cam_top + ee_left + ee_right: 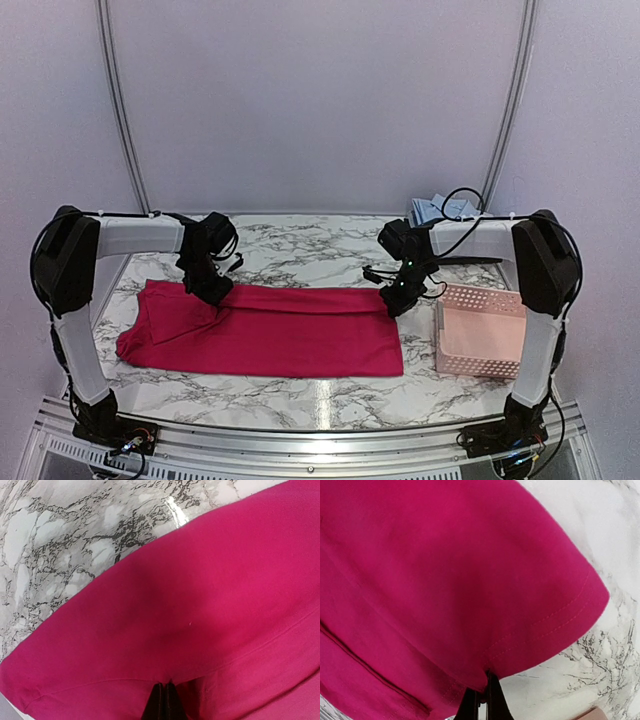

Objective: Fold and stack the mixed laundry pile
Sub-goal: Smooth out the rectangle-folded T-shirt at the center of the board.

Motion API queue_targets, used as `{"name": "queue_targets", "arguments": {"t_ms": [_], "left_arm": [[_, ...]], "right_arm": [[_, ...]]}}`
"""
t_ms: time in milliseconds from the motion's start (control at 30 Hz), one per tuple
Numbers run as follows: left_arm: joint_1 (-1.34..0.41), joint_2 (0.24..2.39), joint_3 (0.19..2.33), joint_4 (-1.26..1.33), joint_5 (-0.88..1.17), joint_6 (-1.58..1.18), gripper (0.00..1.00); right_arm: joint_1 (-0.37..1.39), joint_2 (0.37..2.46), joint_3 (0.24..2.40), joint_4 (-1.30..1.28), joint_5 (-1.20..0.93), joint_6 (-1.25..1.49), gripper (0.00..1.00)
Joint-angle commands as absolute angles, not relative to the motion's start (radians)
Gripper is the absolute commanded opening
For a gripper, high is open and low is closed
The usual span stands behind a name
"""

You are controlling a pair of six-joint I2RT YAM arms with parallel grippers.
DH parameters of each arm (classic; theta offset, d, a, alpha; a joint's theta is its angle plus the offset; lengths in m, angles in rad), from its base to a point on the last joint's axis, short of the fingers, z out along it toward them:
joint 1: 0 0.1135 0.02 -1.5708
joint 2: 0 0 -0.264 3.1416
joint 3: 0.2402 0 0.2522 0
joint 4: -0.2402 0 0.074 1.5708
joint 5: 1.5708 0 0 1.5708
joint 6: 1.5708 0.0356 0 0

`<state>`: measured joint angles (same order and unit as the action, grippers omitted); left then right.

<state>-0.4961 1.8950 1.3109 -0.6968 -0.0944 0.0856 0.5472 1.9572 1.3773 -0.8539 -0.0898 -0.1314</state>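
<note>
The magenta-red garment [270, 335] lies spread flat across the middle of the counter [300, 245], a wide band running from the left of the frame almost to the pink basket [480, 300] at the right. Its near edge is fairly straight and sits a little back from the counter's front rail. Its far edge is rumpled at the upper left, where a fold lifts up to the left pincer [213, 292]. Bare marble shows behind the cloth across the back of the counter — open room there — and a narrower strip shows in front. At the right, the cloth's end is just beside the basket, with a sliver of marble between them.

The left pincer is closed on the front edge of a folded-over flap, in from the garment's far edge. In the left wrist view its fingertips [155, 707] are pressed together with cloth gathered into them. The right pincer [397, 300] is closed on the flap's front corner at the right end — in the right wrist view its fingertips [495, 705] nip the stitched hem. The light blue shirt [432, 210] lies at the back right of the counter, well apart from both pincers.
</note>
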Motion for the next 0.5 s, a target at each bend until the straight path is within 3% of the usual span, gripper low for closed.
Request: {"name": "queue_targets", "arguments": {"t_ms": [0,400,467], "left_arm": [[-0.497,1.836,1.318,-0.751,-0.124,0.068,0.00],[-0.497,1.763,1.257,-0.756,-0.085,0.072,0.00],[-0.498,1.769,1.250,-0.760,-0.061,0.071,0.07]], "right_arm": [[0.555,1.920,1.413,-0.880,-0.058,-0.123,0.00],[0.561,1.881,1.362,-0.890,-0.076,-0.114,0.00],[0.570,1.882,1.360,-0.894,-0.085,-0.115,0.00]]}}
